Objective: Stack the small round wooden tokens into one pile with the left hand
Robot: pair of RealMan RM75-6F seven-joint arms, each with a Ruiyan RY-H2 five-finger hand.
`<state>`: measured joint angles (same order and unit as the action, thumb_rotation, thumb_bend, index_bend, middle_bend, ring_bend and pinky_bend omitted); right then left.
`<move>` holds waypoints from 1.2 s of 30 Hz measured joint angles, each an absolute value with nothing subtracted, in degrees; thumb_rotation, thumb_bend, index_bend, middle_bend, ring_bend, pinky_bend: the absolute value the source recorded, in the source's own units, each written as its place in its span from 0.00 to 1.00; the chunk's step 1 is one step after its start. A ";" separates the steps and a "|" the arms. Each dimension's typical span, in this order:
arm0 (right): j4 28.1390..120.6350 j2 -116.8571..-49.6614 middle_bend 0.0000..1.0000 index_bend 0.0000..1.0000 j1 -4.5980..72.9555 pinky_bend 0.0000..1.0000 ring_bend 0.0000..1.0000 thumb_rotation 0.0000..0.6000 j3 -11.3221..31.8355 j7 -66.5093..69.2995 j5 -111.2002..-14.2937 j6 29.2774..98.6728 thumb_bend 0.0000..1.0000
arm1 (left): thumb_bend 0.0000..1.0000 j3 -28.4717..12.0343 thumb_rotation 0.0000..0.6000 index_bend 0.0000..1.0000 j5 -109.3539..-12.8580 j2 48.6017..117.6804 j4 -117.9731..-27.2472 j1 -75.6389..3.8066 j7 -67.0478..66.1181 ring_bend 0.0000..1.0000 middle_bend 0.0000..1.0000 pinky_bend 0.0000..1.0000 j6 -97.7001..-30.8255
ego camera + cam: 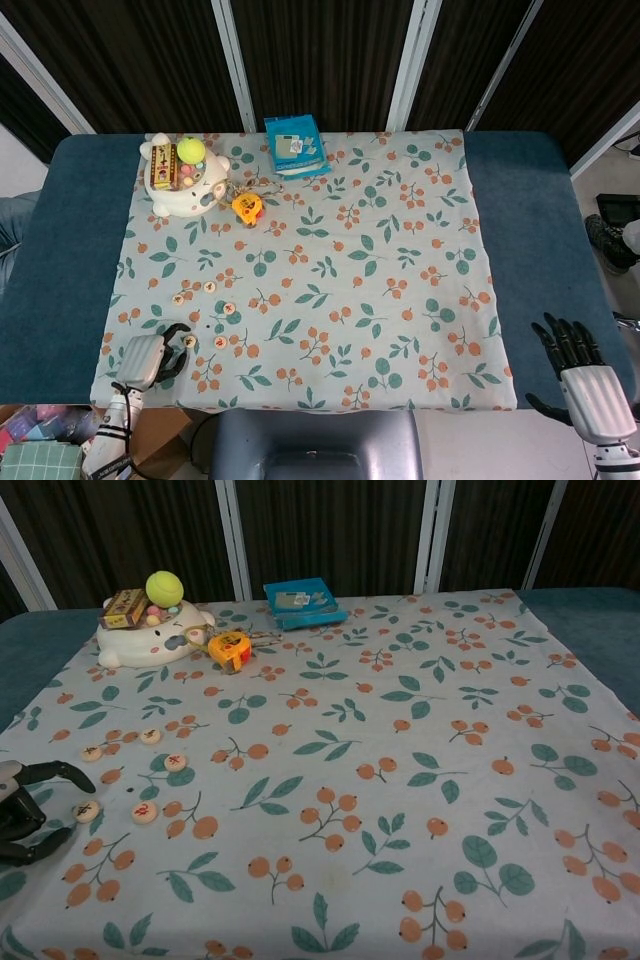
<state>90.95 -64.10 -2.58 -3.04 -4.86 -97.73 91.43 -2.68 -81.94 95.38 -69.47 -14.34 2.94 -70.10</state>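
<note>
Had the left hand [22, 810] empty, fingers curled apart around the nearest wooden token [86, 811], just off its fingertips. The other tokens [146, 813] sat just beyond. I figured pinch the rim gently, lift straight. Right hand [588, 385] idled open.

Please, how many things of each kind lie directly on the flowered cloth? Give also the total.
Round wooden tokens: 5
White animal-shaped toy: 1
Orange tape measure: 1
Blue box: 1
Bunch of metal keys: 1
Total: 9
</note>
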 measured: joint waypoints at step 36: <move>90.75 -63.82 0.00 0.00 -2.85 0.03 0.00 1.00 -2.90 -3.80 -97.77 92.25 0.20 | 0.42 -2.96 1.00 0.45 -80.13 97.74 -67.25 -15.79 1.36 1.00 1.00 1.00 -69.17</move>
<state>90.75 -63.82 -2.85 -2.90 -3.80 -97.77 92.25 -2.96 -80.13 97.74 -67.25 -15.79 1.36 -69.17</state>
